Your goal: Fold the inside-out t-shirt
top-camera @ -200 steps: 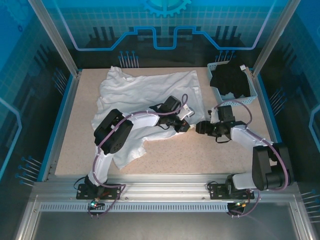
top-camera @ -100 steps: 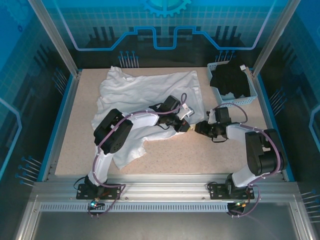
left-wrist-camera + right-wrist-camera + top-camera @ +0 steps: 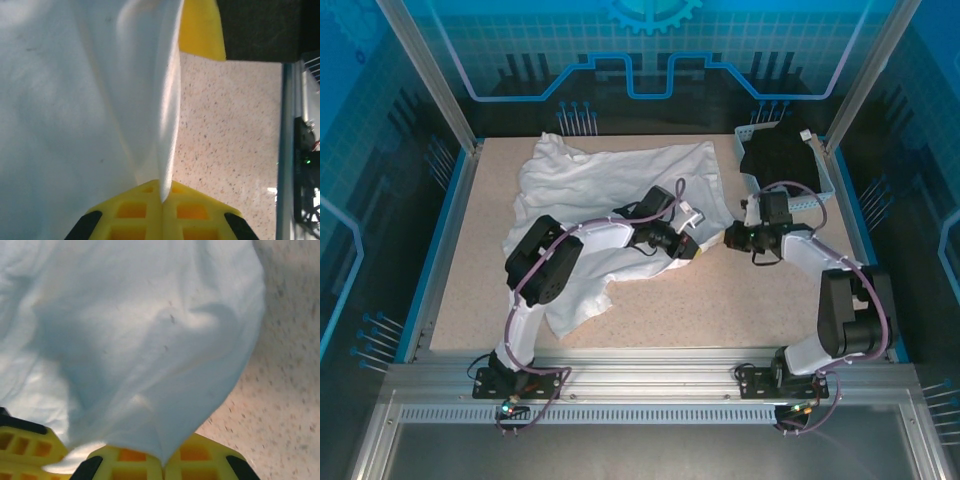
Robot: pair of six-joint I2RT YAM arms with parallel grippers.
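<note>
The speckled table carries the inside-out t-shirt, a rumpled white sheet. Most of it spreads behind and to the left of the left gripper, and one flap trails back along that arm toward its base. The shirt's right-hand edge ends at the two grippers, which meet tip to tip near the middle of the table.

Beyond the right gripper and a little to its right stands the light blue basket, with a black garment heaped in it, apart from the shirt.

In the left wrist view, the left gripper is clenched. Its yellow fingers are pressed together on a thin fold of the t-shirt, which rises ahead of them and hangs to their left, with bare table to their right.

In the right wrist view, the right gripper is clamped on a bunched edge of the t-shirt. The cloth billows ahead of its fingers, and table shows to their right.
</note>
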